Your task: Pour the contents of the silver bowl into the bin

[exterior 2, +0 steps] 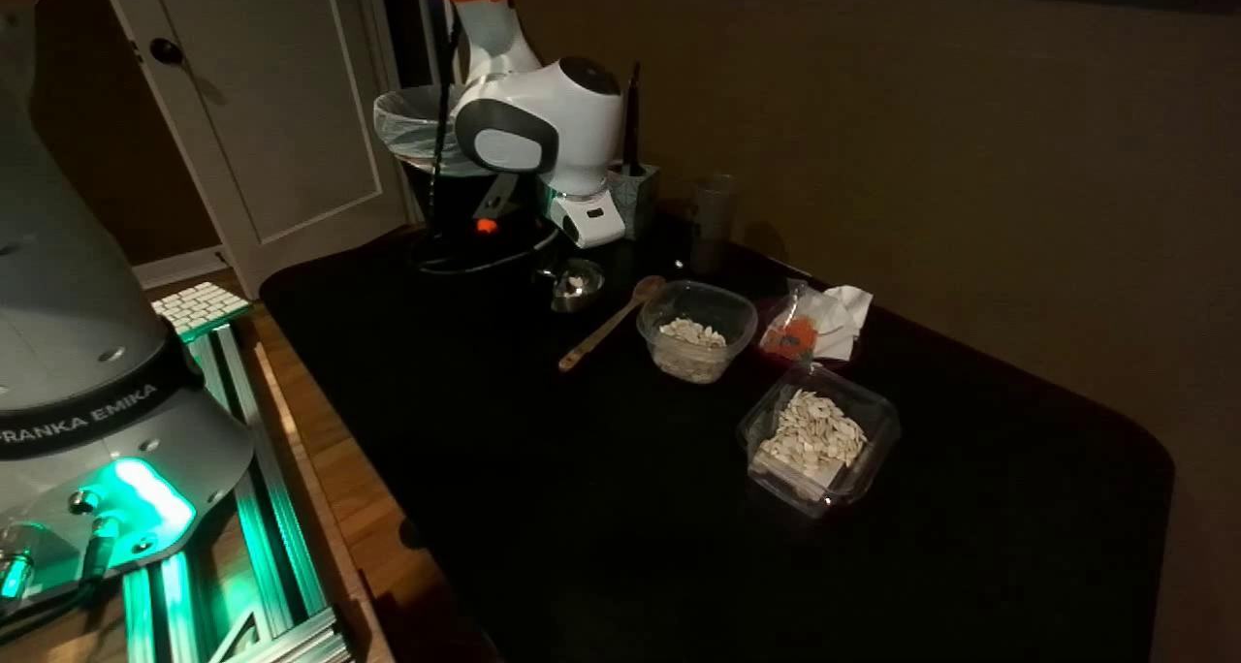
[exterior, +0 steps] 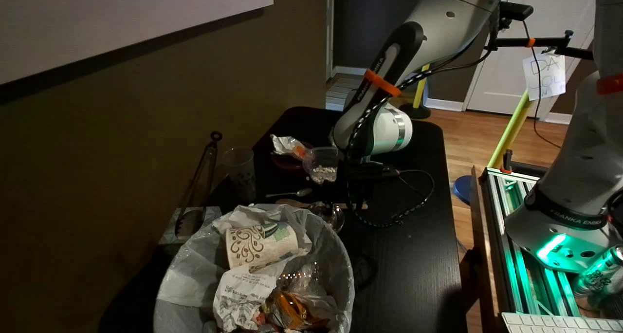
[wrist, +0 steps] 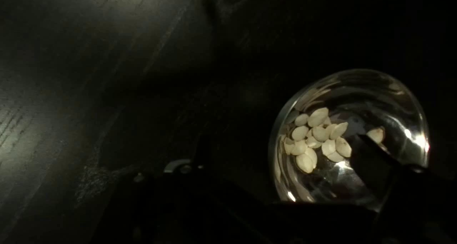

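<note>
The silver bowl [wrist: 392, 101] stands on the dark table; it also shows in both exterior views [exterior: 336, 218] [exterior 2: 579, 290], close to the bin. In the wrist view several pale seeds, the contents [wrist: 300, 133], lie mostly along its left side. My gripper [wrist: 282, 140] is open around the bowl's left wall: one dark finger is outside the rim, the other reaches over the bowl's inside. Whether the fingers touch the bowl is too dark to tell. The bin [exterior: 187, 279], lined with a whitish bag, holds crumpled paper and orange wrappers; it also shows behind my arm [exterior 2: 417, 125].
A wooden spoon [exterior 2: 611, 329] lies beside the bowl. Two clear plastic containers [exterior 2: 693, 348] [exterior 2: 819, 450] hold seeds. A dark red dish with wrappers [exterior 2: 814, 329], a clear cup [exterior: 239, 170] and tongs [exterior: 199, 177] in a patterned box [exterior 2: 632, 207] stand by the wall.
</note>
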### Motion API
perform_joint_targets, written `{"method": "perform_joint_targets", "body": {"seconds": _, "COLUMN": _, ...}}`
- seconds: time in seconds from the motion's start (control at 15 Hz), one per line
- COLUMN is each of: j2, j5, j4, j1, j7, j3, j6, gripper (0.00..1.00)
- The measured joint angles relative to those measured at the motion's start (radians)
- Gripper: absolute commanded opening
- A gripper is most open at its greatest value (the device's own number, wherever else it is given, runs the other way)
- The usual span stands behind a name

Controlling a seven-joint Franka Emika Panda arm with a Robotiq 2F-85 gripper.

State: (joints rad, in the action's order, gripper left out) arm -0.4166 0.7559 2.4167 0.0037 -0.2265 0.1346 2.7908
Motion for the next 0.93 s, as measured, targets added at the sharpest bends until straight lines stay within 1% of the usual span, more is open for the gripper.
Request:
{"method": "perform_joint_targets", "body": {"seconds": 0.13, "j2": -0.024, "j5": 0.004, "j4": -0.01, "j1": 0.002, "j7": -0.001, "j3": 0.002, "j6": 0.034, "gripper": 0.71}}
{"method": "perform_joint_targets", "body": {"seconds": 0.2, "j2": -0.038, "j5": 0.005, "j4": -0.016, "j1": 0.002, "j7": -0.002, "j3": 0.003, "j6": 0.049, "gripper": 0.64}}
{"method": "perform_joint_targets", "body": {"seconds": 0.27, "j2": -0.053, "j5": 0.005, "j4": -0.024, "j1": 0.002, "j7": -0.003, "j3": 0.004, "j6": 0.061, "gripper": 0.53}}
{"method": "perform_joint_targets", "body": {"seconds": 0.73, "j2": -0.125, "j5": 0.005, "j4": -0.07, "j1": 0.003, "j7": -0.007, "j3": 0.005, "j6": 0.089, "gripper": 0.0}}
{"method": "perform_joint_targets", "body": {"seconds": 0.93, "j2": -0.12, "j5": 0.005, "j4": -0.076, "j1": 0.004, "j7": -0.007, "j3": 0.006, "j6": 0.09, "gripper": 0.01}}
